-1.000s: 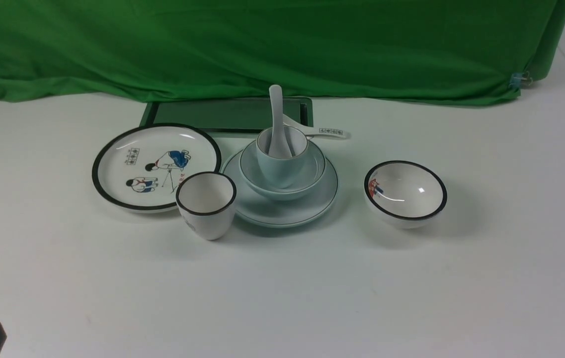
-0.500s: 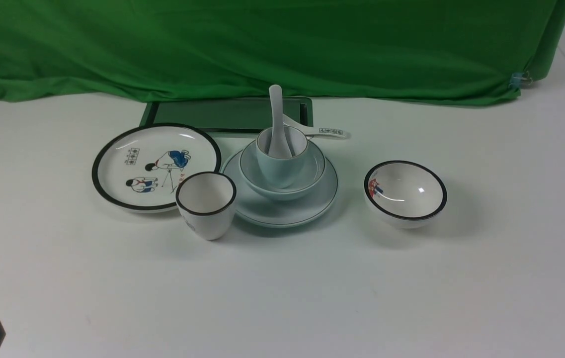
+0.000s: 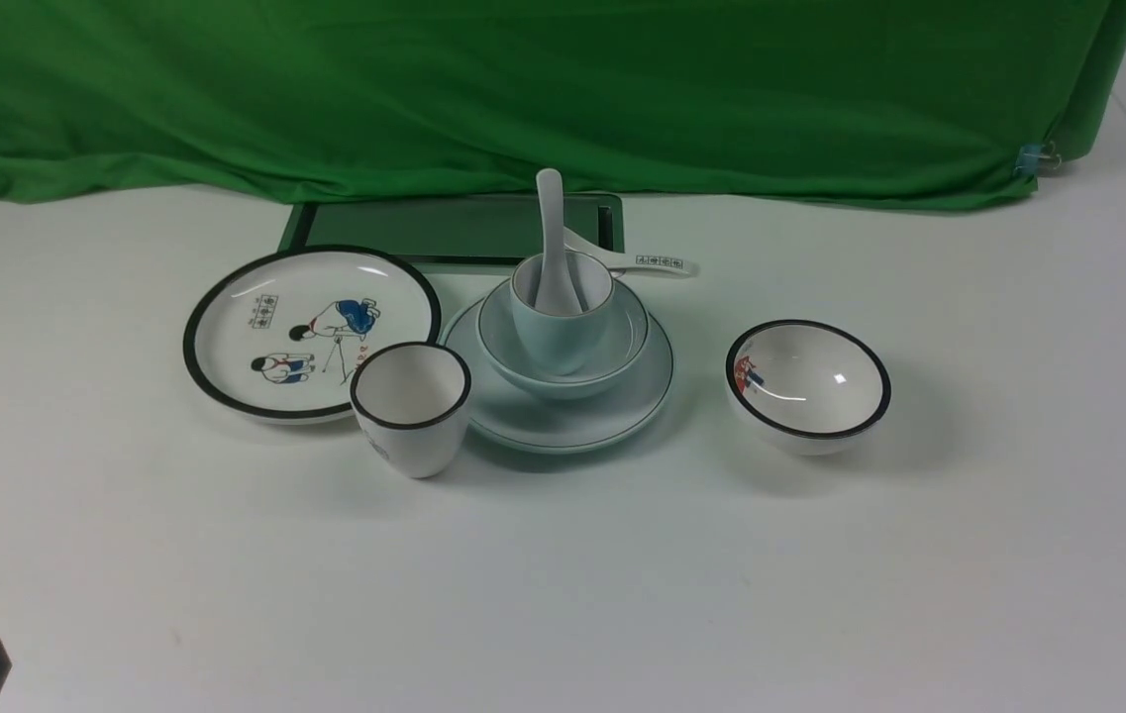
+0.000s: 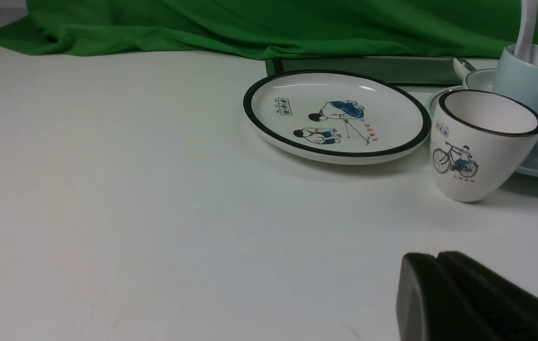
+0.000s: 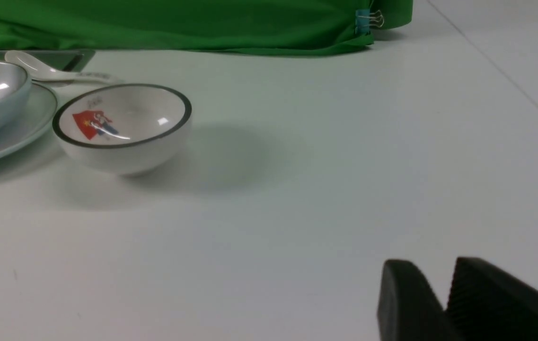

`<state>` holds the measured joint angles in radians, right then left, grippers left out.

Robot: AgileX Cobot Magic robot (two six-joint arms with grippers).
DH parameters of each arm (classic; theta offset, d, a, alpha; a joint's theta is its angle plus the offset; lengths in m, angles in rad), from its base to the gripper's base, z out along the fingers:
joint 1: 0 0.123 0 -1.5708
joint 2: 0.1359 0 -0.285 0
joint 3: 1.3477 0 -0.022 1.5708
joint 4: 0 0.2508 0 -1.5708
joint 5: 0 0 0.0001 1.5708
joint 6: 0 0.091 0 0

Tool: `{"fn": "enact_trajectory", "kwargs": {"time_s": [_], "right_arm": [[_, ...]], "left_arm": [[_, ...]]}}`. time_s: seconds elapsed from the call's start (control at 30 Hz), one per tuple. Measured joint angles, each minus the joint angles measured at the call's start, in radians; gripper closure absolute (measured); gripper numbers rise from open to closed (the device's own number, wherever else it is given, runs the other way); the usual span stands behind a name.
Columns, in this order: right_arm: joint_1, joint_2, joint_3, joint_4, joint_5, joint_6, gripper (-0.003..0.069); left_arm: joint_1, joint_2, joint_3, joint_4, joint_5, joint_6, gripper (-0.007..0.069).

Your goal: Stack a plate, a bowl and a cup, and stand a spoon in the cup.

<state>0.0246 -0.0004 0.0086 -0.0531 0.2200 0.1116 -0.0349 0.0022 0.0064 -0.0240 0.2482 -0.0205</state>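
Around the plate (image 3: 563,428) — bowl (image 3: 563,385) on it, cup (image 3: 563,342) inside, spoon (image 3: 552,243) standing — left claw (image 4: 439,255) pinched shut, right claw (image 5: 429,263) slightly parted, both well apart from it.

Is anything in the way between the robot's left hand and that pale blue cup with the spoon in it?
Yes, probably: the black-rimmed white cup stands on the table between the left gripper and the pale blue cup, partly hiding it in the left wrist view.
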Motion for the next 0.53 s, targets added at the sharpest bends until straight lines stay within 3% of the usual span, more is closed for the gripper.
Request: {"fn": "enact_trajectory", "kwargs": {"time_s": [0.53], "right_arm": [[0.000,0.000,0.000,0.000,0.000,0.000,0.0449]], "left_arm": [[0.000,0.000,0.000,0.000,0.000,0.000,0.0653]]}}
